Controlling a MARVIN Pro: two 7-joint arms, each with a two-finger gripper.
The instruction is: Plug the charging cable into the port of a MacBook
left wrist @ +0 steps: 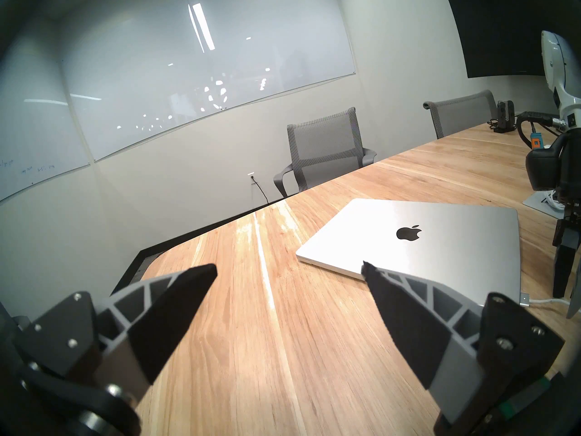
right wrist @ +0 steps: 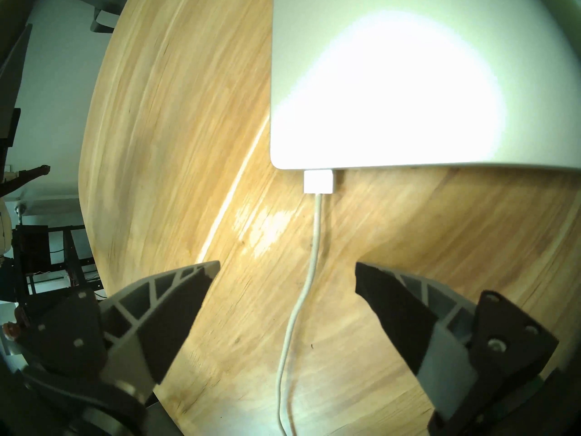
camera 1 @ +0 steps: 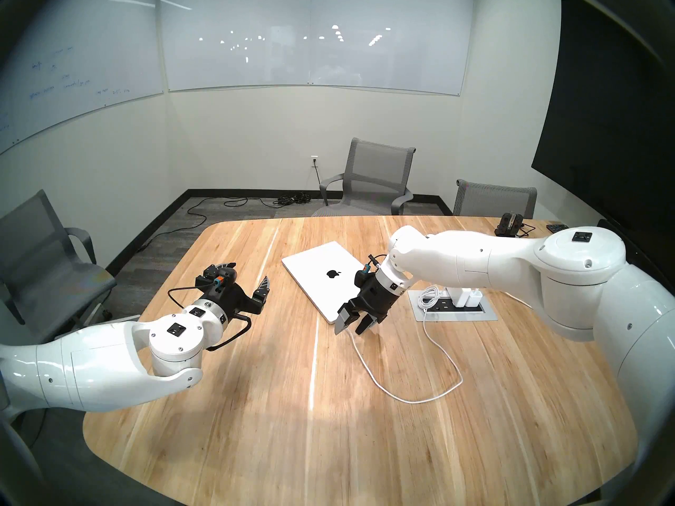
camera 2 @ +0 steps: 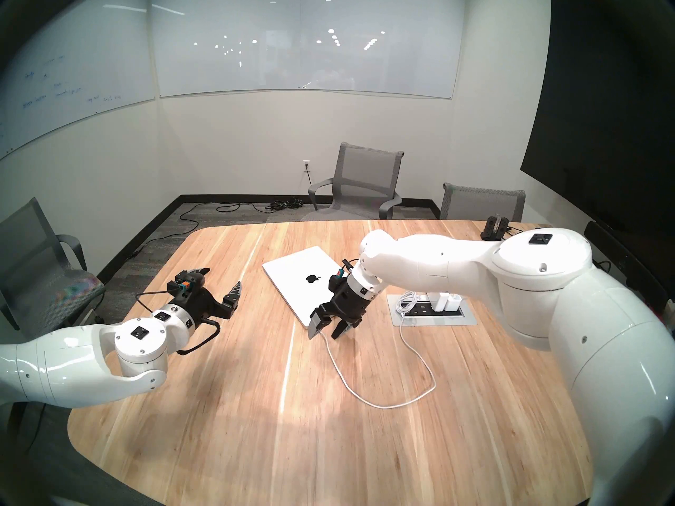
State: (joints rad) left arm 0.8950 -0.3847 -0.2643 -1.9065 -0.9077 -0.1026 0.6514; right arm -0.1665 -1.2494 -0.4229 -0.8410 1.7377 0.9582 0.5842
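Note:
The closed silver MacBook point(camera 1: 321, 271) lies on the wooden table with its black apple logo up. The white charging cable point(camera 1: 420, 399) loops across the table to the laptop's near corner. In the right wrist view its flat connector point(right wrist: 318, 182) sits flush against the MacBook's point(right wrist: 393, 95) edge. My right gripper point(right wrist: 286, 265) hovers open just behind the connector, with the cord point(right wrist: 309, 268) running free between its fingers. The left gripper point(camera 1: 246, 275) is open and holds nothing, left of the laptop. From the left wrist view the connector point(left wrist: 523, 304) shows at the laptop's corner.
A recessed power box point(camera 1: 485, 313) to the right of the laptop holds white chargers point(camera 1: 467, 297) and a coiled white cable point(camera 1: 427, 297). A small black device point(camera 1: 509, 224) stands at the far right table edge. Grey chairs point(camera 1: 376, 180) surround the table.

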